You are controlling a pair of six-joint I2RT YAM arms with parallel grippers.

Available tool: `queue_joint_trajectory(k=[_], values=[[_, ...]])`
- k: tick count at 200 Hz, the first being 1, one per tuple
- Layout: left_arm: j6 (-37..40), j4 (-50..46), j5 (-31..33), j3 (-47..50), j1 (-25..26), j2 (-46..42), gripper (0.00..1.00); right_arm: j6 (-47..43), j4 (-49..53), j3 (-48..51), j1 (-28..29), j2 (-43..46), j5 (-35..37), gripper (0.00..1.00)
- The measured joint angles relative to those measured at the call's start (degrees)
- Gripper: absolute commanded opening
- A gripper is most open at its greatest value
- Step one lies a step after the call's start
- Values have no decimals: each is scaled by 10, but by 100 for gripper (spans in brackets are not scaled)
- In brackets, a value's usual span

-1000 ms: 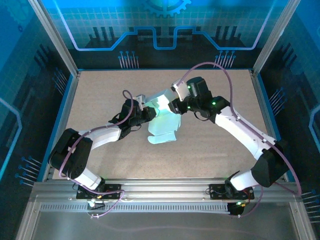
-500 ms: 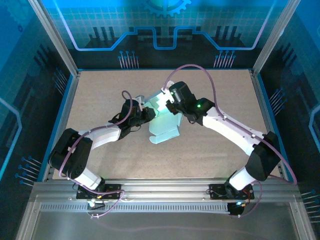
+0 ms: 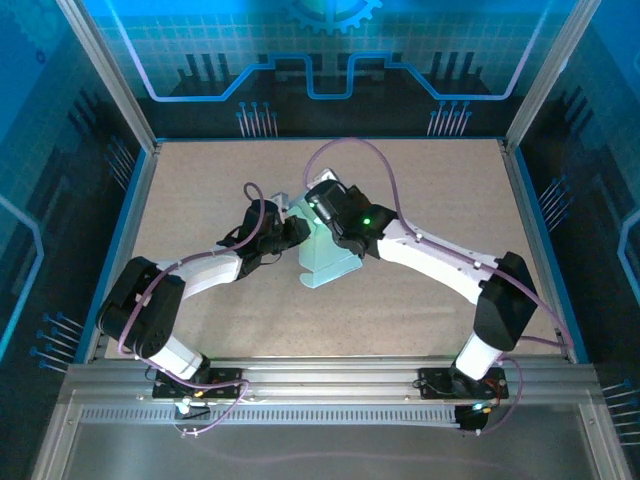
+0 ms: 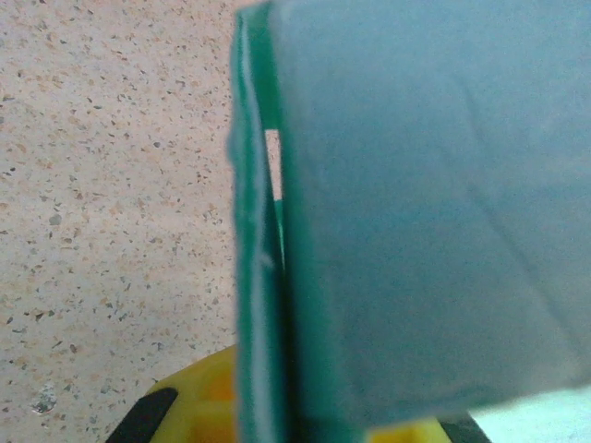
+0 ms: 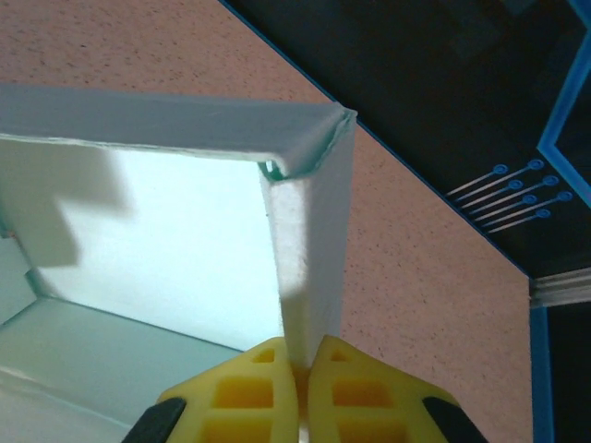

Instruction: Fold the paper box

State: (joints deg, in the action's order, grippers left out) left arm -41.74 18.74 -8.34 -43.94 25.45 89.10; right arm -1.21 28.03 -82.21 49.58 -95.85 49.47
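Note:
The paper box [image 3: 327, 262], pale mint card, stands partly raised in the middle of the table between both arms. My left gripper [image 3: 299, 233] reaches it from the left and is shut on its left edge. In the left wrist view the box's card [image 4: 425, 212] looms close and blurred above the yellow fingers [image 4: 199, 406]. My right gripper [image 3: 316, 211] comes in from the right above the box. In the right wrist view its gripper [image 5: 305, 355] is shut on an upright wall [image 5: 309, 249] of the box, with the bright inside [image 5: 157, 240] to the left.
The speckled beige tabletop [image 3: 210, 180] has free room on all sides of the box. A blue rim and metal frame posts [image 3: 140, 160] bound it. A dark back panel with blue pins [image 5: 503, 180] lies beyond the far edge.
My right arm has swung left over the box and its jaws have shut on a box wall. The box has drawn in narrower. The left arm has held still.

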Motion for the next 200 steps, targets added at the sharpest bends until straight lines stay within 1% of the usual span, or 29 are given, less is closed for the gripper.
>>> queue_joint_trajectory(k=[18,49,71,127,164,179,187,200], values=[[0,-1,0,0,0,0,0,1,5,-3,5,-5,16,14],[0,1,0,0,3,0,0,-3,13,-13,7,-17,33,22],[0,0,0,0,3,0,0,-4,16,-19,7,-28,42,24],[0,2,1,0,3,0,0,-4,27,-40,6,-42,42,25],[0,2,6,0,3,0,0,-10,32,-49,3,-54,44,29],[0,2,6,0,3,0,0,-10,37,-53,1,-57,43,27],[0,2,6,0,3,0,0,-12,38,-56,0,-59,42,22],[0,2,6,0,3,0,0,-16,40,-61,-1,-59,44,12]])
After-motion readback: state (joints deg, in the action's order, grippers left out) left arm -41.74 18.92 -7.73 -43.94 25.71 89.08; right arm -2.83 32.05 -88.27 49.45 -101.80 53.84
